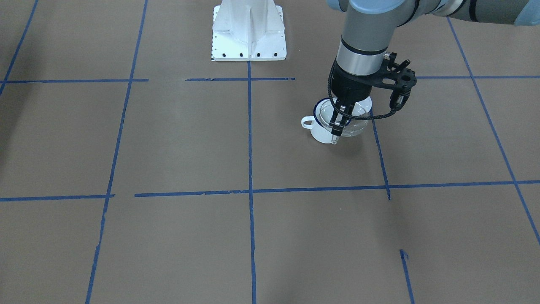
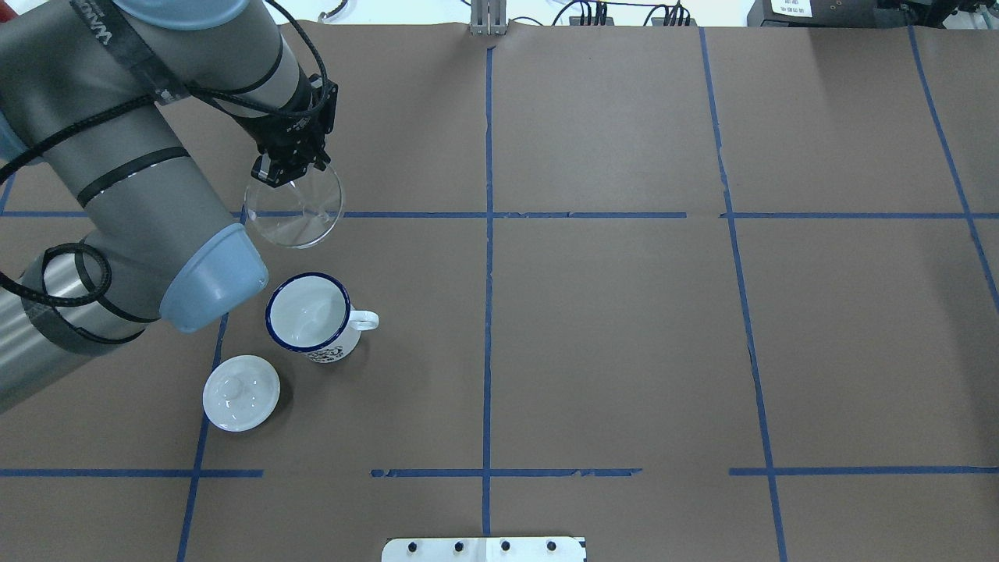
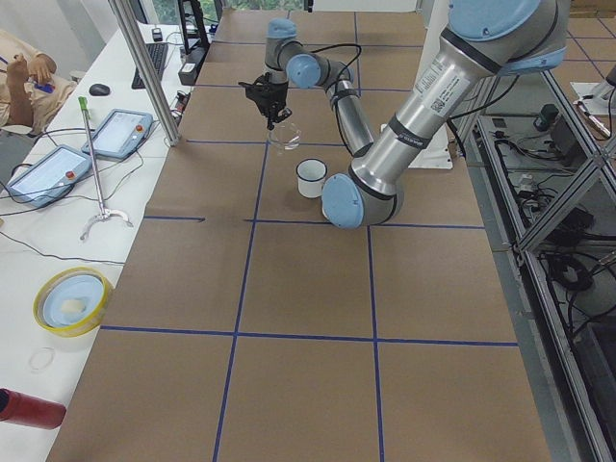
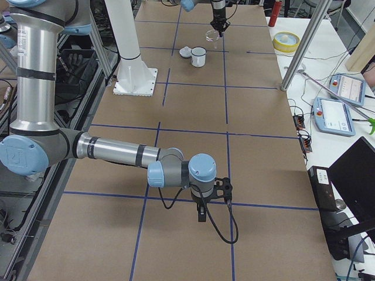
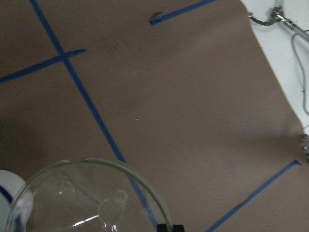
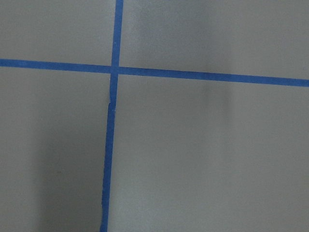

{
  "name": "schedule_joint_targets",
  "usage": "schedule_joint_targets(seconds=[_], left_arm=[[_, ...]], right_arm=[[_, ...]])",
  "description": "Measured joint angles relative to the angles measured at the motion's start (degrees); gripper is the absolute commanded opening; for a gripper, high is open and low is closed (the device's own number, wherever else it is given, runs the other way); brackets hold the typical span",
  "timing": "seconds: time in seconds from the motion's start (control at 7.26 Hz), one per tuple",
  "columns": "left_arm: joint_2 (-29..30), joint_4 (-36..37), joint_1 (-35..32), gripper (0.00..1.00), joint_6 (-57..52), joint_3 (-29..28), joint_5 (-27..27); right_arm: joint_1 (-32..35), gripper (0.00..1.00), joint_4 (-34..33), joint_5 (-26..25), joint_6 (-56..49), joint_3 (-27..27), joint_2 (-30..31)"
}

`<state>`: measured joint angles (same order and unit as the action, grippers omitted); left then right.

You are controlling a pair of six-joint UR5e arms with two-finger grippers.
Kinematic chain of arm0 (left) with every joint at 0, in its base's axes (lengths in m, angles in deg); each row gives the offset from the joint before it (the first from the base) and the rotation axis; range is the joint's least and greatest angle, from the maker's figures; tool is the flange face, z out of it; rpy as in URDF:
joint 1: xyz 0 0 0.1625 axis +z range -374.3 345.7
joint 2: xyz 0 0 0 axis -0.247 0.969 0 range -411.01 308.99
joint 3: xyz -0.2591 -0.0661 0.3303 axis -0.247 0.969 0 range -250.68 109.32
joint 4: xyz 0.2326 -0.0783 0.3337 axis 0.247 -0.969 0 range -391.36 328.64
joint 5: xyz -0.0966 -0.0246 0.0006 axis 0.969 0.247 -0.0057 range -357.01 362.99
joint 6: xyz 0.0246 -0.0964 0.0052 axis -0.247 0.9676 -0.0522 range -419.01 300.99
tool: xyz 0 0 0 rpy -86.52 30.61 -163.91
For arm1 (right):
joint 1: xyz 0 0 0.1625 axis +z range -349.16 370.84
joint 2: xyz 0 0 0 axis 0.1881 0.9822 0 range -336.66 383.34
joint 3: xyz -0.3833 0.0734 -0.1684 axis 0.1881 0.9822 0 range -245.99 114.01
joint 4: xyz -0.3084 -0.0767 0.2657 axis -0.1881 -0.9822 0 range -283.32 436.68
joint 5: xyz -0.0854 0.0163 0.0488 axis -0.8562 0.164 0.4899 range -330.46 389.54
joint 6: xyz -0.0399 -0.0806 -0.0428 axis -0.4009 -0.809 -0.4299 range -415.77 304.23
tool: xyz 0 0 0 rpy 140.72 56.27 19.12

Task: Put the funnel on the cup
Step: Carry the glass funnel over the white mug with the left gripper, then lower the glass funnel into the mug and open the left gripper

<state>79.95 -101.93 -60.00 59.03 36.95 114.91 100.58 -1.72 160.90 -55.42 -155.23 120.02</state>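
Observation:
The clear funnel (image 2: 295, 209) hangs in the air, spout down, held by its rim in my shut left gripper (image 2: 269, 173). The white cup (image 2: 307, 312) with a dark blue rim stands upright on the table, handle toward the table's middle, nearer my base than the funnel. In the front view the funnel (image 1: 352, 123) overlaps the cup (image 1: 321, 133) below the left gripper (image 1: 336, 128). The left wrist view shows the funnel (image 5: 87, 203) and a sliver of the cup (image 5: 7, 186). My right gripper (image 4: 201, 214) shows only in the right side view; I cannot tell its state.
A round white knobbed lid (image 2: 241, 393) lies beside the cup on the side nearer my base. The white robot base plate (image 1: 249, 31) stands at the table's edge. Blue tape lines (image 2: 488, 234) cross the brown table cover. Operator gear lies on the side bench (image 3: 58, 173).

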Motion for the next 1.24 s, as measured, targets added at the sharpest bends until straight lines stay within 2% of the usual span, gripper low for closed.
schedule_joint_targets(seconds=[0.41, 0.96, 1.24], left_arm=[[-0.57, 4.26, 3.84, 0.00, -0.85, 0.68, 2.16], [-3.37, 3.75, 5.59, 0.00, -4.69, 0.52, 2.20], [-5.16, 1.01, 5.95, 0.00, -5.88, 0.16, 2.15]], right_arm=[[0.00, 1.00, 0.00, 0.01, 0.00, 0.01, 0.00], [0.00, 1.00, 0.00, -0.04, 0.00, -0.01, 0.00], [0.00, 1.00, 0.00, -0.03, 0.00, 0.02, 0.00]])
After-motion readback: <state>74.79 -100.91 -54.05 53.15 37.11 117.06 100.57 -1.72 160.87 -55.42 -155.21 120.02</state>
